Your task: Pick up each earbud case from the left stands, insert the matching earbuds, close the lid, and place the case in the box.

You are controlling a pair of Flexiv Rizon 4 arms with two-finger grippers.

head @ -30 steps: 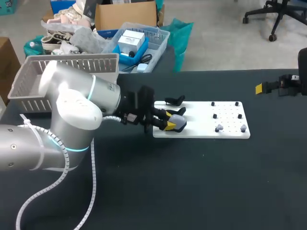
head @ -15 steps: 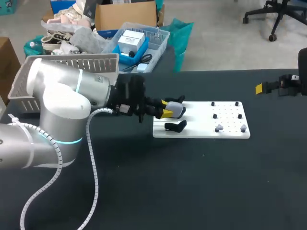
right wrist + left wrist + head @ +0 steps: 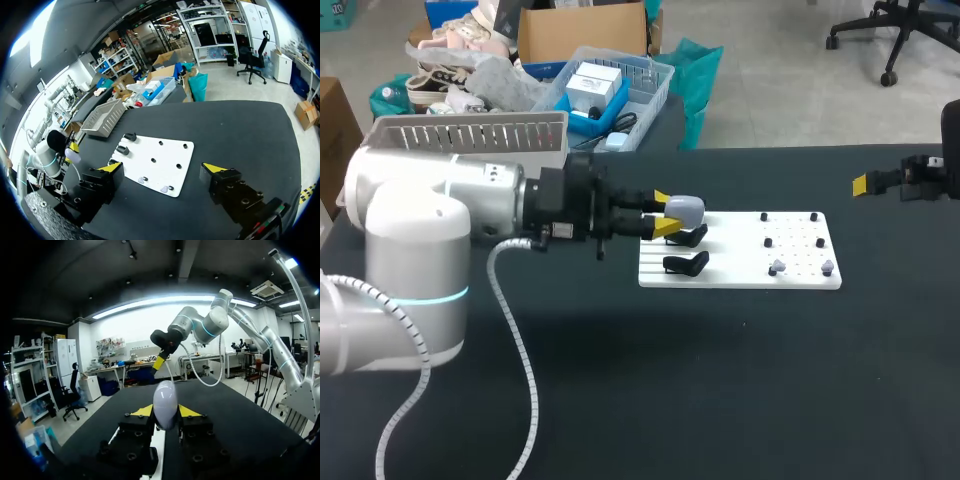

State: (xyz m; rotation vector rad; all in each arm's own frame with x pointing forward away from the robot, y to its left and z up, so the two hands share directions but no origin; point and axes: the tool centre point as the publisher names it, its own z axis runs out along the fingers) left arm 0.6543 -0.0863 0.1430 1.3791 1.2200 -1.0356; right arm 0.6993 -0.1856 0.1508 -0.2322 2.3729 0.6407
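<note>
My left gripper (image 3: 662,226) is shut on a pale grey earbud case (image 3: 683,209), held in the air over the left end of the white board (image 3: 740,276). From the left wrist the case (image 3: 165,402) stands upright between the yellow tips. Three black stands (image 3: 686,263) sit bare under it. Two small grey earbuds (image 3: 777,267) lie on the board's right part, near its front edge. My right gripper (image 3: 880,183) hangs open far off at the table's right edge; its wrist view shows nothing between its fingers (image 3: 113,168), with the board (image 3: 165,152) ahead.
A grey slatted basket (image 3: 390,170) stands at the table's back left, behind my left arm. Several small black pegs (image 3: 764,216) stick up from the board's right half. Dark table surface (image 3: 720,380) lies open in front of the board.
My left gripper has lifted the case off the front stand and carried it up and toward the back of the board. The right arm has kept still.
</note>
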